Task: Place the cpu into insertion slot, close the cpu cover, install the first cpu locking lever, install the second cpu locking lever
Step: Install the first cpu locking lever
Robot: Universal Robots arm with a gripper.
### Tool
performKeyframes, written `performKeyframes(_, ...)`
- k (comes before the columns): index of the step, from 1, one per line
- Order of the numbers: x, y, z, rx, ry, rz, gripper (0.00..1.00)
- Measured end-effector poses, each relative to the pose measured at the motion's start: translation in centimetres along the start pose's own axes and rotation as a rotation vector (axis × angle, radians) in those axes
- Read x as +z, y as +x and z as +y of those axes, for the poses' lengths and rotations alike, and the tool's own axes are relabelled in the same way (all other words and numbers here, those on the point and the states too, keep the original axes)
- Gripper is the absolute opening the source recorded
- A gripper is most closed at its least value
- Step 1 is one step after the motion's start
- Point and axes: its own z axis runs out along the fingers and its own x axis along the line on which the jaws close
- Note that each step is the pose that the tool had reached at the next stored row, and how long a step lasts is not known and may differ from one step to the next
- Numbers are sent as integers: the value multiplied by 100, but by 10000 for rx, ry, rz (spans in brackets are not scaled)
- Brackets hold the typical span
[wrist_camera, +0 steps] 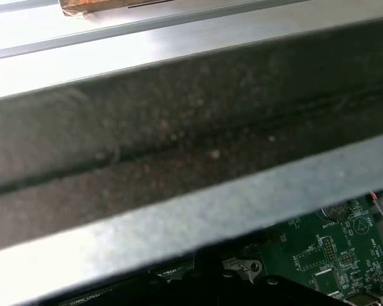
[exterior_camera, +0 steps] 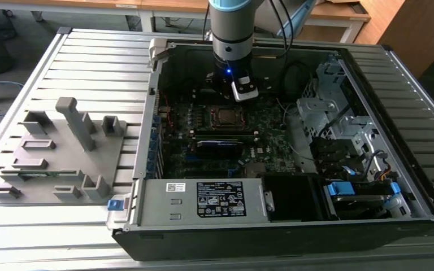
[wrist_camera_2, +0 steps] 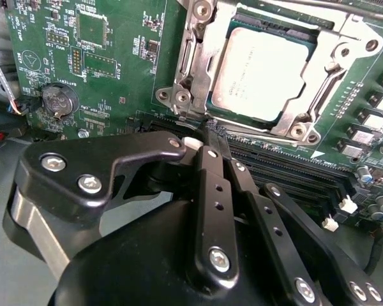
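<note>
We saw the fingers (wrist_camera_2: pixel 212 191) pressed together with nothing between them, poised over the board (wrist_camera_2: pixel 115 83). The cpu (wrist_camera_2: pixel 262 73) sat flat in the slot (exterior_camera: pixel 210 116), and the cover (wrist_camera_2: pixel 201 54) lay down around it, its window framing the chip. The socket lay just beyond the fingertips, near but apart; in the exterior view it was on the camera's side of the arm (exterior_camera: pixel 232 34). Whether the levers were latched, we could not tell.
</note>
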Motion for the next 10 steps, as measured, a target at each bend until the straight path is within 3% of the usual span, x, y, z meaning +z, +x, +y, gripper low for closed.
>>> performKeyframes(5, -54, -5, 10, 0, 0, 0, 11)
performKeyframes(10, -54, 0, 21, 5, -43, 5, 11)
